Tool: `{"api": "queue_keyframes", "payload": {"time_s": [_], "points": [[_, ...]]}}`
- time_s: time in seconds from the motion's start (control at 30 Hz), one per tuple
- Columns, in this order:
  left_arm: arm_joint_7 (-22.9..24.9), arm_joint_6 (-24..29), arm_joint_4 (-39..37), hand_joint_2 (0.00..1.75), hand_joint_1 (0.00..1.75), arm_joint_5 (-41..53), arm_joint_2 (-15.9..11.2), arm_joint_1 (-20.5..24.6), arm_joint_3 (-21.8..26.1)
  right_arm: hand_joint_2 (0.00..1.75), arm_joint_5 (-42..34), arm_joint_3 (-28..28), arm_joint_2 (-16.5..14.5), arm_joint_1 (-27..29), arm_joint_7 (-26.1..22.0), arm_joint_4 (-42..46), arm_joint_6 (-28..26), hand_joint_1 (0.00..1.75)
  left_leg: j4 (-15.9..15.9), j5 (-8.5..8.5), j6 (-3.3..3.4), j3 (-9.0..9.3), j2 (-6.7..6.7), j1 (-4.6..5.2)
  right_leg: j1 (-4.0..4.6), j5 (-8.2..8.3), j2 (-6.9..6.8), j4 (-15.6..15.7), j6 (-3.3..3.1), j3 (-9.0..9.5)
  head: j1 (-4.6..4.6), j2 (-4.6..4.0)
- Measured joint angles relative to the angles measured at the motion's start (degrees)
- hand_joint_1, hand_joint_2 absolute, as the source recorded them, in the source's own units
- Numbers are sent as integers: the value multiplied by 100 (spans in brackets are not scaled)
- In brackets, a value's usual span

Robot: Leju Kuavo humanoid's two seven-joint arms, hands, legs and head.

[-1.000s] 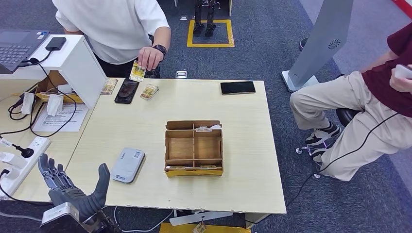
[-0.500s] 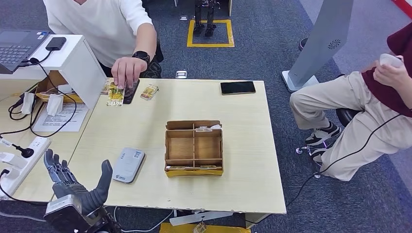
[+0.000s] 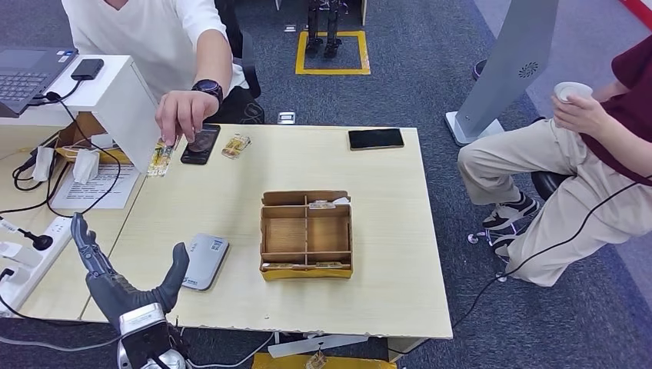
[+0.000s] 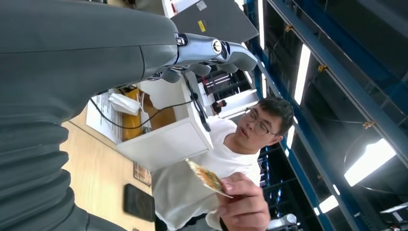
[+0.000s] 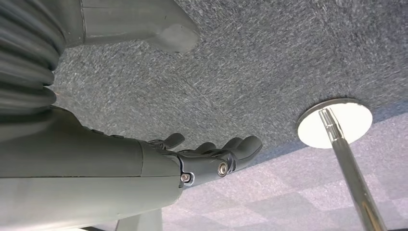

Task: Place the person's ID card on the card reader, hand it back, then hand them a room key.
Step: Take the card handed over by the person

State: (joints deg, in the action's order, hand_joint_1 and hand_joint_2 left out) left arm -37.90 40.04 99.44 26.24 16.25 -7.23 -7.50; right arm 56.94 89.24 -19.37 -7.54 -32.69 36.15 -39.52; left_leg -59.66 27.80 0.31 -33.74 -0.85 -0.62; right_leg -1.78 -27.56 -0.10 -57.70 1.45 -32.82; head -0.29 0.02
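The left hand [image 3: 127, 288] is raised at the near table edge, fingers spread, holding nothing; the right hand [image 5: 211, 156] hangs over carpet, fingers loosely extended and empty. The task looks barely begun: the person's hand [image 3: 181, 115] holds one ID card [image 3: 160, 157] out over the far left corner, well apart from the one card reader [image 3: 202, 261], which lies just beside the left hand. Reading, returning and the key all remain. One divided box [image 3: 307, 234] sits mid-table, and two phones [image 3: 201, 144] lie at the far edge
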Motion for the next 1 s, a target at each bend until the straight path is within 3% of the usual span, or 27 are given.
{"api": "queue_keyframes", "payload": {"time_s": [0.17,0.53,0.77,1.0], "points": [[15,1,-84,175,0,282,4,196,333,175,144,0,0,-13,-3,-11,-2,0,0,0,0,-1,0,0,0,1,0,0,0,1,1,0],[166,2,-438,175,0,1630,10,1067,1488,175,544,0,0,-66,-27,-63,-1,0,0,-3,-2,1,0,0,0,3,1,-1,-1,2,0,0],[506,3,-546,175,0,2823,31,1430,1833,175,793,0,2,-98,-36,-131,-1,0,0,-3,-2,0,0,0,0,2,1,0,-1,1,1,0],[814,3,-683,175,0,3245,54,1669,1874,175,895,0,2,-121,-32,-176,-1,0,0,-3,-2,0,0,0,0,3,1,-1,-1,1,0,0]]}}
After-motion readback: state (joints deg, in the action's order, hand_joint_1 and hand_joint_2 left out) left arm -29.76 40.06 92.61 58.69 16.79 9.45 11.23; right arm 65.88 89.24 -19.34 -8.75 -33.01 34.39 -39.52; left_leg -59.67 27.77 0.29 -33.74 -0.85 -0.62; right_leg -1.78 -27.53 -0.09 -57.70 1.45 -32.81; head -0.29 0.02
